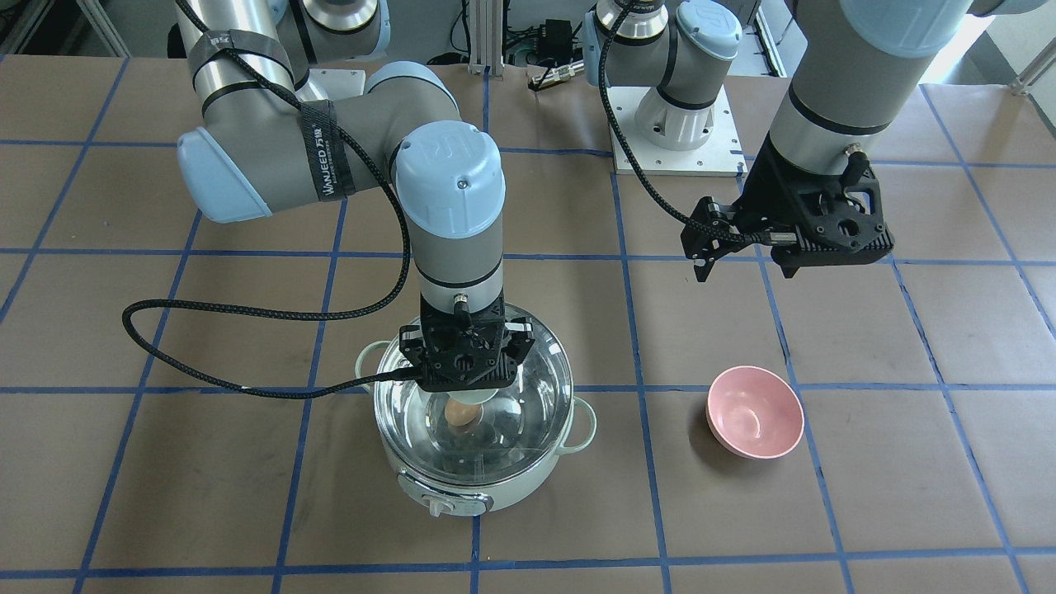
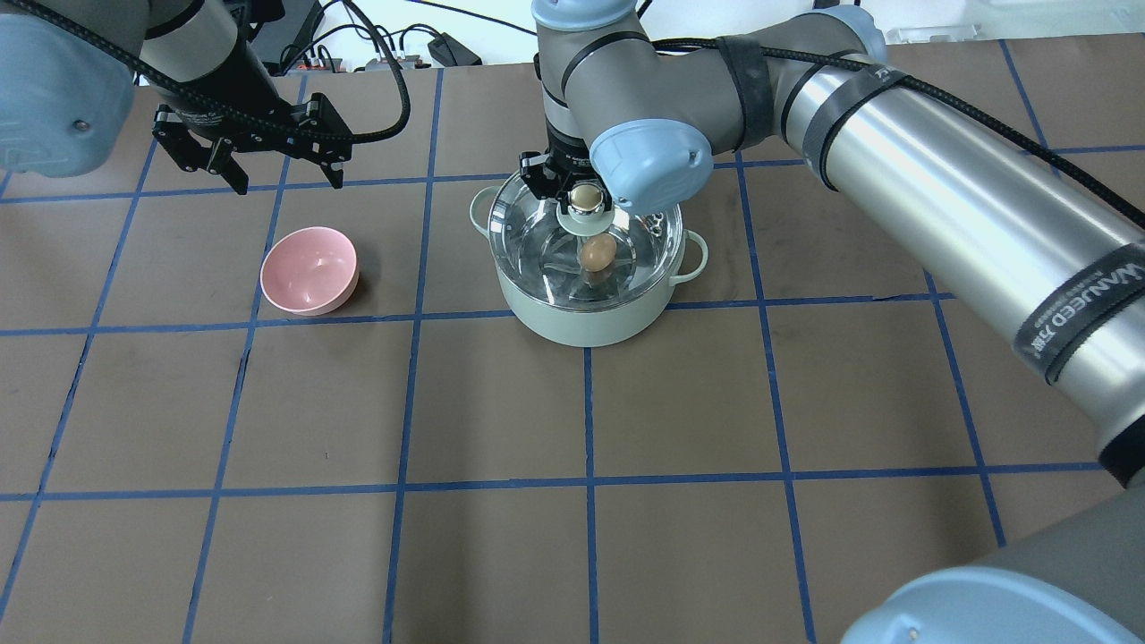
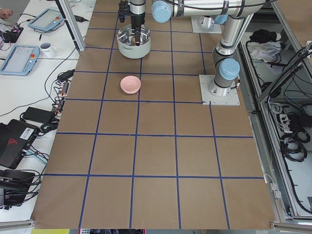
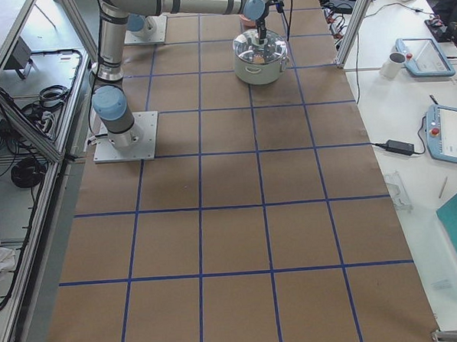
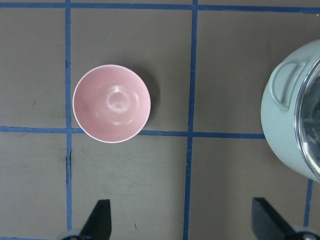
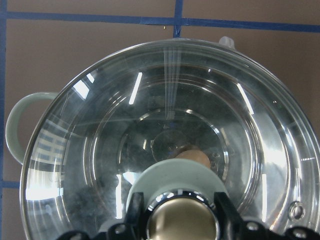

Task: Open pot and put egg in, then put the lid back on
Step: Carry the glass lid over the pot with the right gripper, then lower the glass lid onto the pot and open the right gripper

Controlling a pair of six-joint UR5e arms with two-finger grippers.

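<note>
Overhead exterior, right claw apparently clasping lid; egg below, inside pot

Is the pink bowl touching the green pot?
Apart. The overhead view shows bare table between the bowl and the pot; the left wrist view shows the same gap.

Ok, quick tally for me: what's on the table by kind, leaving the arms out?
mint-green pot: 1
glass lid: 1
brown egg: 1
pink bowl: 1
Total: 4
</note>
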